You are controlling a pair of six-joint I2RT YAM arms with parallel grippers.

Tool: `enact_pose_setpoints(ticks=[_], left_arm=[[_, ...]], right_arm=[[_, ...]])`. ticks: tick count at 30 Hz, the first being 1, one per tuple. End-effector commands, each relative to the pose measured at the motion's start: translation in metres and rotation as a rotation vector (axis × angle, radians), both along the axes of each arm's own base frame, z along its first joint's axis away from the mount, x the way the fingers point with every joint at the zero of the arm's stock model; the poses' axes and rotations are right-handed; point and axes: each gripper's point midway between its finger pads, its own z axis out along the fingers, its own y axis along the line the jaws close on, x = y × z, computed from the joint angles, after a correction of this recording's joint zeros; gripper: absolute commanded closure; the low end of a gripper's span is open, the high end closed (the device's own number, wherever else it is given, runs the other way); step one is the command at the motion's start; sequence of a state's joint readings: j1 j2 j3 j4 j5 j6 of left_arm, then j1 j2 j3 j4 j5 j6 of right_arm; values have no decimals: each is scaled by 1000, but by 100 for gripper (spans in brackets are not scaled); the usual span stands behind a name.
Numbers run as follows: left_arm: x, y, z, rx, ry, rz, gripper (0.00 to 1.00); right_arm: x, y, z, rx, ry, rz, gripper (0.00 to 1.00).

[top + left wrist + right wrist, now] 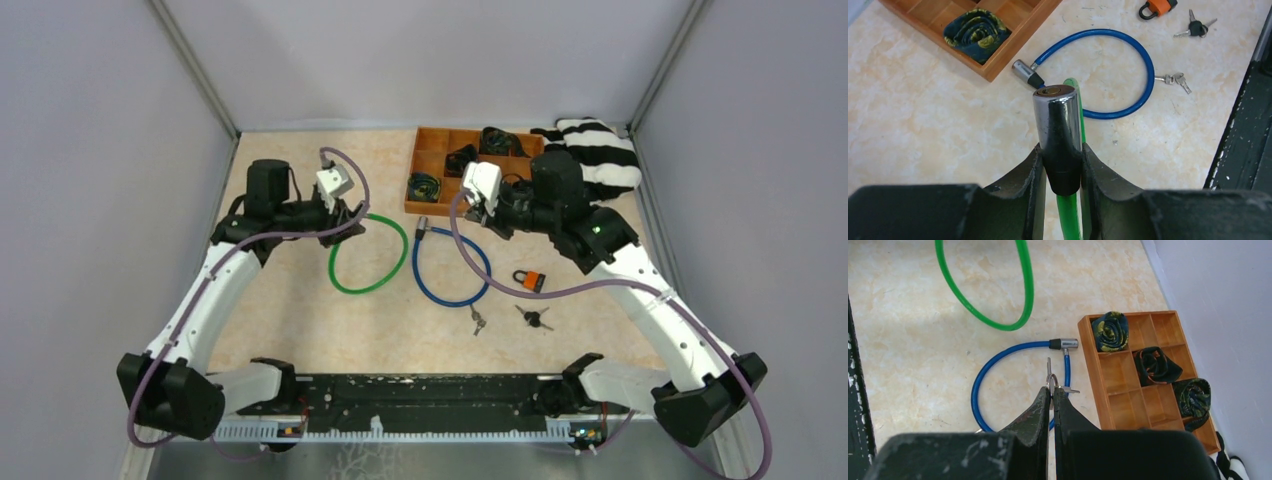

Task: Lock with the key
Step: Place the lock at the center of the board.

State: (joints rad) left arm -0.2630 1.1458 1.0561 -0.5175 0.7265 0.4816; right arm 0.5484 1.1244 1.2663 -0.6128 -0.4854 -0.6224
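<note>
Left jaws, closest to the lens in the left wrist view, are clamped on the black collar of the steel barrel [1058, 125] of the green cable lock [1067, 217]. The barrel stands out between them, with its keyhole end [1054, 91] pointing away from the wrist. Seen from above, the rest of the green cable hangs as a loop above the worktop [300, 300].

Right jaws are pressed almost together and pinch a small ring of keys [1049, 365] in the air. Below them is the blue cable lock [973, 392], which rests on the worktop just beside the wooden tray [1092, 367]. The held keys and the barrel are well apart.

Nearer the arm bases lie an orange padlock [530, 281], silver keys [478, 321] and black-headed keys [535, 319].
</note>
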Motion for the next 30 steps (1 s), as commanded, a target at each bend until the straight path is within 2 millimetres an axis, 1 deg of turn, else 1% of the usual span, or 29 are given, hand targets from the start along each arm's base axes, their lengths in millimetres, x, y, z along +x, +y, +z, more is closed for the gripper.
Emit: enact_pose_setpoints(ticks=[1, 4, 7, 10, 16, 20, 24, 25, 30], left_arm=[[11, 9, 13, -101, 123, 36, 100], [25, 24, 8, -134, 208, 85, 100], [42, 44, -6, -154, 306, 144, 100], [52, 57, -20, -190, 416, 165, 100], [67, 68, -60, -225, 620, 181, 100], [82, 72, -84, -227, 700, 207, 99], [93, 78, -110, -201, 744, 244, 91], [100, 79, -116, -192, 728, 250, 89], [113, 88, -149, -144, 739, 295, 78]], right_arm=[[4, -2, 21, 73, -51, -42, 100], [2, -2, 16, 78, -38, -41, 100], [2, -1, 8, 73, -26, -38, 100], [2, 0, 1, 68, -19, -33, 100], [4, 5, -10, 65, 9, -15, 100], [6, 9, -20, 59, 37, -4, 100], [7, 11, -28, 55, 49, 1, 100], [8, 12, -30, 55, 52, 3, 100], [8, 17, -42, 54, 82, 19, 100]])
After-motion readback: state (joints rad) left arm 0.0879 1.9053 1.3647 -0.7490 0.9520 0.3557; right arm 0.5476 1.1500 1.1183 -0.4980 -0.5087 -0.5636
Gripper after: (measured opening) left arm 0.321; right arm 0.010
